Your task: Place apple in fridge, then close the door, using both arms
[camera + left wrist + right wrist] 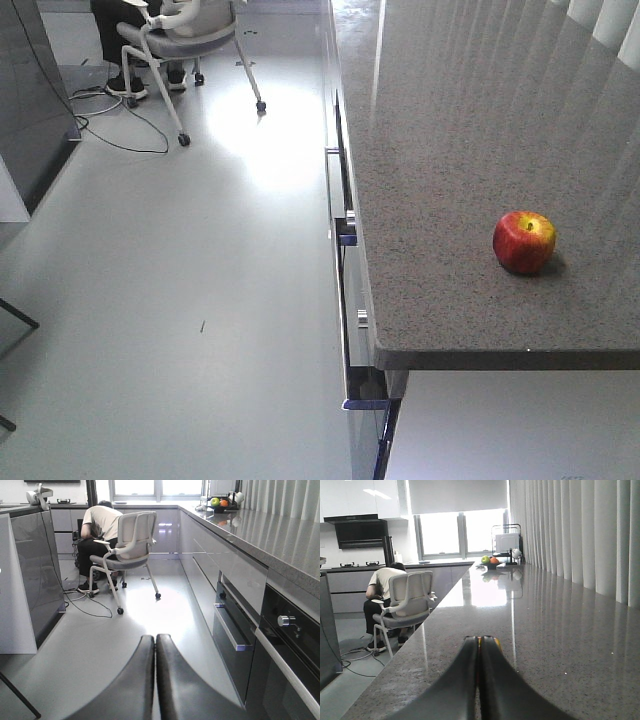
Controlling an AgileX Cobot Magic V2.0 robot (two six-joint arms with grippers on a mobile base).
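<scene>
Currently apple point(523, 241) rests on speckled grey countertop point(460, 150); left gripper point(155, 639) and right gripper point(480, 641) closed.

Front view: you have a speckled grey countertop point(480, 120) filling the right half of the frame, its near edge at lower right. On it sits the apple point(524, 241), lower right, stem up, yellow patch on top, set back from the near edge and well in from the left edge. Right wrist view, upper centre: at the counter's far end you see a bowl of fruit point(490, 561), with a black wire rack point(506, 540) just right of it
</scene>
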